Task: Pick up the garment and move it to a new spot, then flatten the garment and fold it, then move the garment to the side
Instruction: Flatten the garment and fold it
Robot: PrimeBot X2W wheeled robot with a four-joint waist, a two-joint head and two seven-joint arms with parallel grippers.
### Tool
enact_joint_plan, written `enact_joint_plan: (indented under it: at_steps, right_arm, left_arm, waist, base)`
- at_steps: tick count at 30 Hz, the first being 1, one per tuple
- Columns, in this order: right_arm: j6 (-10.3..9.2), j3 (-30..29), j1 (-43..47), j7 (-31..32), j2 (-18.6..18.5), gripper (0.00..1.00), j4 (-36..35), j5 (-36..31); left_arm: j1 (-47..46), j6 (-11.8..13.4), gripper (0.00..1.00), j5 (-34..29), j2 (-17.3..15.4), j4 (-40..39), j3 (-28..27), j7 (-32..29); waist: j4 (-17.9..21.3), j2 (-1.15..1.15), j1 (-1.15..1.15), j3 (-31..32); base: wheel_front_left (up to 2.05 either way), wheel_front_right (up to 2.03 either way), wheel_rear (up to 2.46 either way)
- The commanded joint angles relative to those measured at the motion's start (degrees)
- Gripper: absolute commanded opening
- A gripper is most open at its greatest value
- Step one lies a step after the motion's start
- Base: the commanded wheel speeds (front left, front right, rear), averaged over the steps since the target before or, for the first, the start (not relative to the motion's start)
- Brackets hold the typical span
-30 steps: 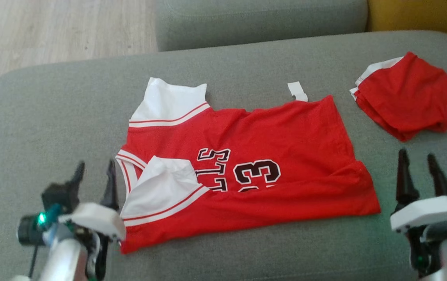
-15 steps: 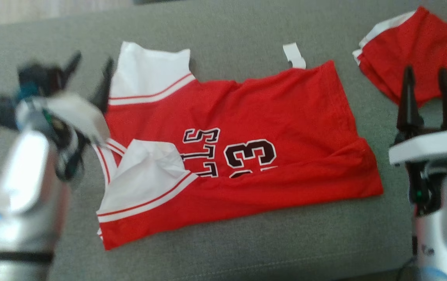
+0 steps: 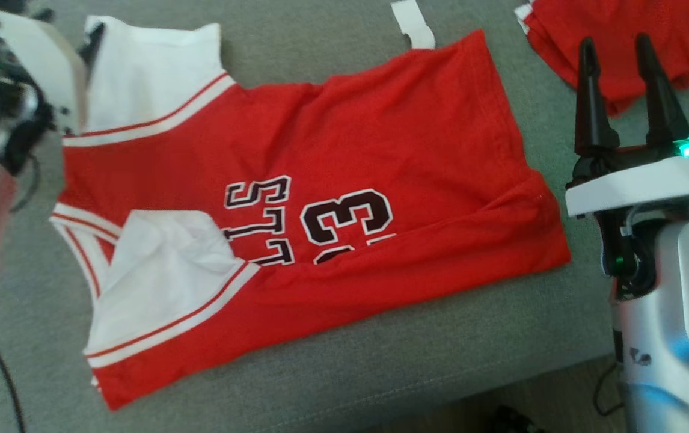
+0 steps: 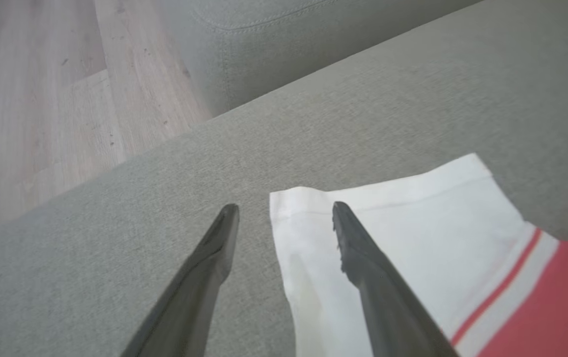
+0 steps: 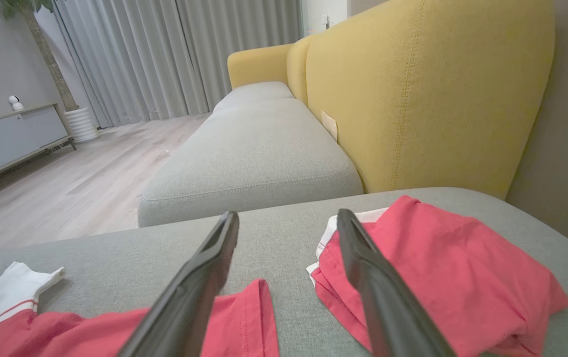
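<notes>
**A:** How far along is this?

**B:** The red jersey [image 3: 380,138] lies spread on the grey sofa cushion [image 3: 380,367], close to its front edge, and nothing is holding it. I'd say the pick-up and the move to a new spot are done, and the flattening mostly so. The near long edge is turned up over the lettering and hides the bottom of the number, which looks to me like a first fold

**A:** And the arms?

**B:** The left pincer [image 4: 285,206] stands wide open and empty at the far corner of the white shoulder panel [image 4: 413,223]. One finger is over the cloth and the other over bare cushion, but I can't tell if either touches. The right pincer [image 3: 615,41] is also spread wide with nothing in it, raised just beside the jersey's hem end

**A:** So what's left?

**B:** Most of the folding, I reckon. The jersey is at nearly full length, and the nearer shoulder panel [image 3: 164,264] sits rumpled. After that comes the move to the side. A folded red garment [image 5: 442,267] already lies at the right end of the cushion, a small gap from the jersey, so that may be where it goes
</notes>
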State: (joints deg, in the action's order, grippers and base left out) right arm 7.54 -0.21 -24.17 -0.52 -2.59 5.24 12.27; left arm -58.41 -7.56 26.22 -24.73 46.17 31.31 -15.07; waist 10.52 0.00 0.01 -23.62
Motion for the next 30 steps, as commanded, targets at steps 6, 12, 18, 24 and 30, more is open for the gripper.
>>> enact_joint_plan:
  at_steps: [6,12,18,24,30]
  right_arm:
    - [-0.05,1.77,-1.43,-0.66,-0.29,1.00,-3.62,0.98]
    - [-0.05,1.23,-1.35,-0.76,-0.29,1.00,-3.79,1.06]
    - [-0.05,0.55,-1.90,-0.54,-0.29,1.00,-3.84,0.71]
    - [-0.05,-2.28,-3.33,0.04,-0.29,1.00,-3.53,-0.21]
    - [-0.05,-4.85,-6.06,2.14,-0.50,1.00,-2.87,-1.40]
  left_arm:
    - [-6.83,0.09,1.00,2.92,-5.50,3.84,3.25,0.35]
    - [-8.40,0.08,1.00,5.85,-5.65,7.05,7.61,0.16]
    - [-9.40,0.08,0.59,8.30,-5.52,8.88,11.02,-1.61]
    - [-10.76,0.08,0.00,11.51,-5.00,8.29,13.36,1.79]
    - [-12.34,0.08,0.00,11.98,-3.14,8.19,13.92,11.04]
  waist:
    - [3.21,0.00,-0.01,-3.58]
    - [3.78,0.00,-0.01,-4.37]
    - [3.75,0.00,-0.01,-4.86]
    - [2.18,0.00,-0.01,-4.22]
    - [-1.39,0.00,-0.01,-1.88]
  base:
    - [0.00,0.00,0.00]
    - [0.00,0.00,0.00]
    - [0.00,0.00,0.00]
    - [0.00,0.00,0.00]
    - [0.00,0.00,0.00]
